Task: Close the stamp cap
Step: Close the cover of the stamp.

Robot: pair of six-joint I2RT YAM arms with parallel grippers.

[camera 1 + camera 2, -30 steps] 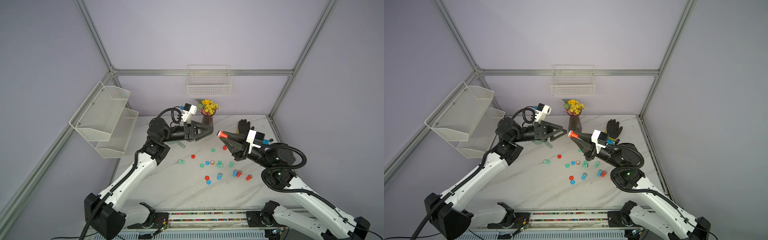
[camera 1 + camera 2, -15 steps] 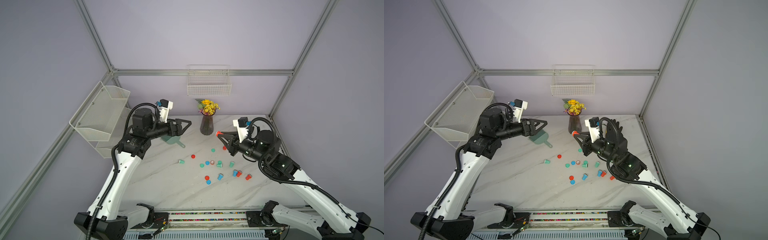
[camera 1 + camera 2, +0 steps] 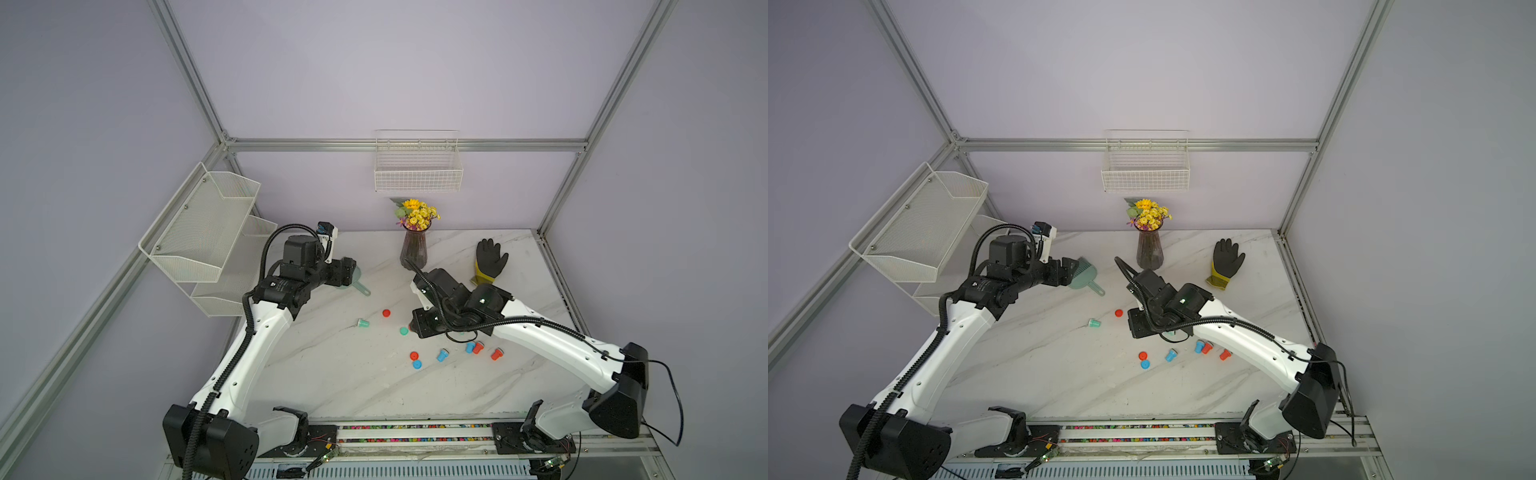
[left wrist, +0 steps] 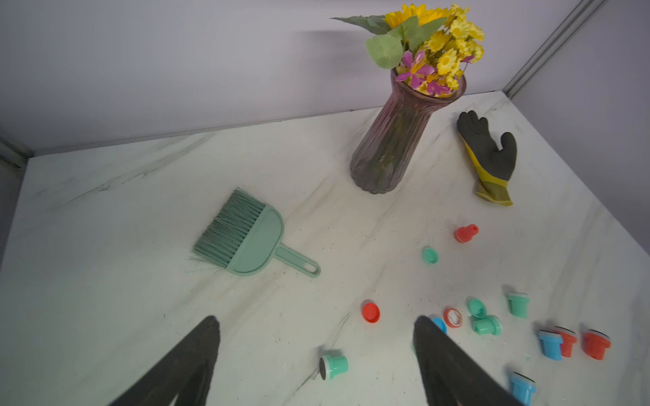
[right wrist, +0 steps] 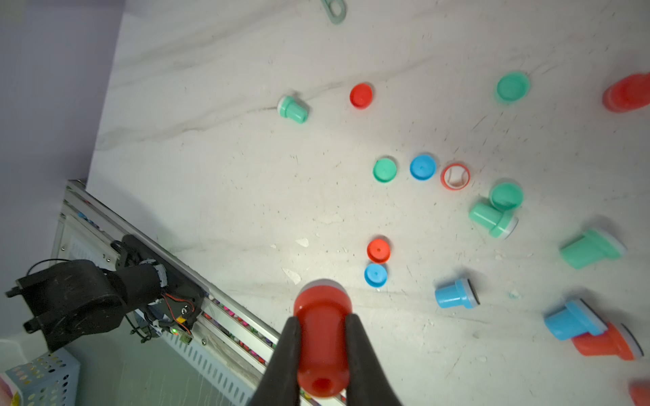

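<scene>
Two-arm cell, seen from above and from both wrists. The right claw (image 5: 323, 318) is closed on a red stamp (image 5: 322, 341). Its two fingers (image 5: 288, 351) press against opposite sides of the handle, and the stamp's broad end is turned toward the table (image 5: 211, 158) and held above it. In both top views this claw is hidden under its own wrist near the middle of the table, so the grip shows only in the right wrist view. Closest to the held stamp in that view lie a red cap (image 5: 378, 250) and a blue cap (image 5: 375, 275), touching or nearly so — in a top view the pair sits just to the near side of the right wrist. A far red cap (image 3: 386, 313) lies left of that wrist, with a green stamp (image 3: 363, 323) on its side just beside it and a green cap (image 3: 403, 331) close to the wrist. A blue stamp (image 3: 443, 354) and a loose red stamp (image 3: 496, 353) lie tipped over, nearer and to the right. The left claw (image 4: 315, 322) stands wide and empty — raised at the far left near the green brush (image 3: 1084, 273), not touching it. A vase of flowers (image 3: 414, 249) stands at the far middle, with a black glove (image 3: 490, 259) flat to its right.
</scene>
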